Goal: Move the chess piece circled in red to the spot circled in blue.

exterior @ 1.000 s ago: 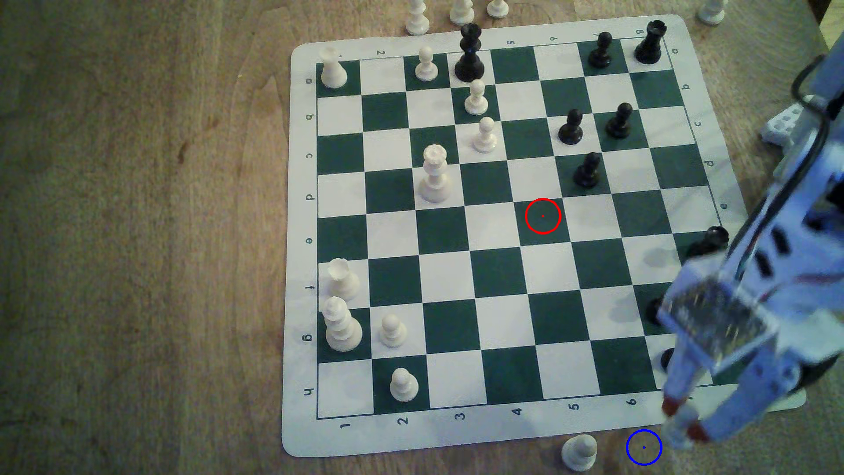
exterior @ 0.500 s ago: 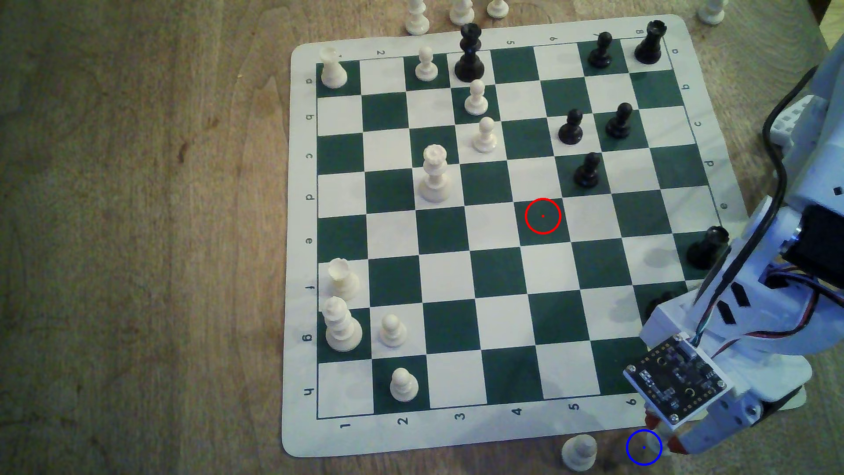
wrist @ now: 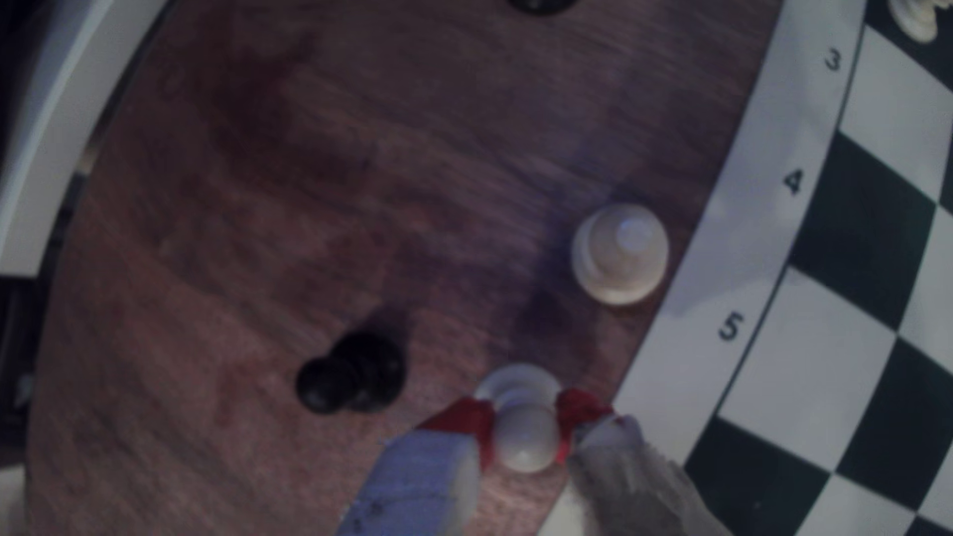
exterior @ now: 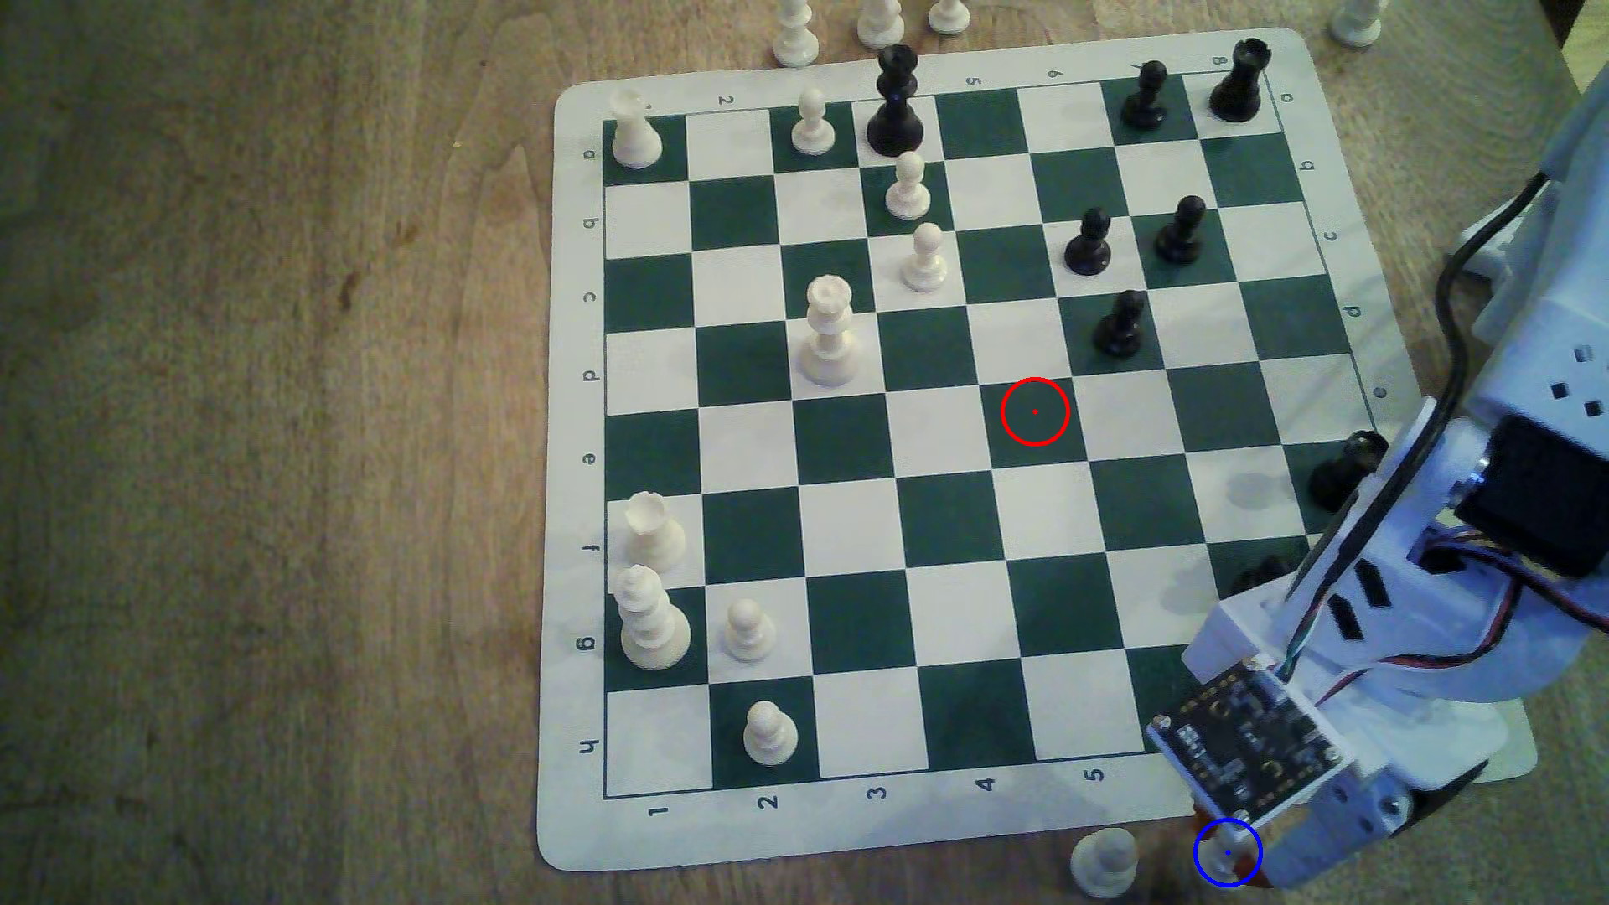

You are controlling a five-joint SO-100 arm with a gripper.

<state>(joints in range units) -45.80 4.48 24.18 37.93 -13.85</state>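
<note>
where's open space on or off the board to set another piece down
Widest: bare wooden table off the exterior view's left of the chessboard. On the board, the empty middle squares between the white queen and the gripper. Crowded: the strip below the board's edge, where the gripper holds the white pawn between a spare white pawn and a black pawn.

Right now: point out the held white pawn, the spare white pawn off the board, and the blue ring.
held white pawn (wrist: pixel 526 438), wrist view, its head.
spare white pawn (exterior: pixel 1104 860), exterior view, its body.
blue ring (exterior: pixel 1198 841), exterior view, its outline.
</note>
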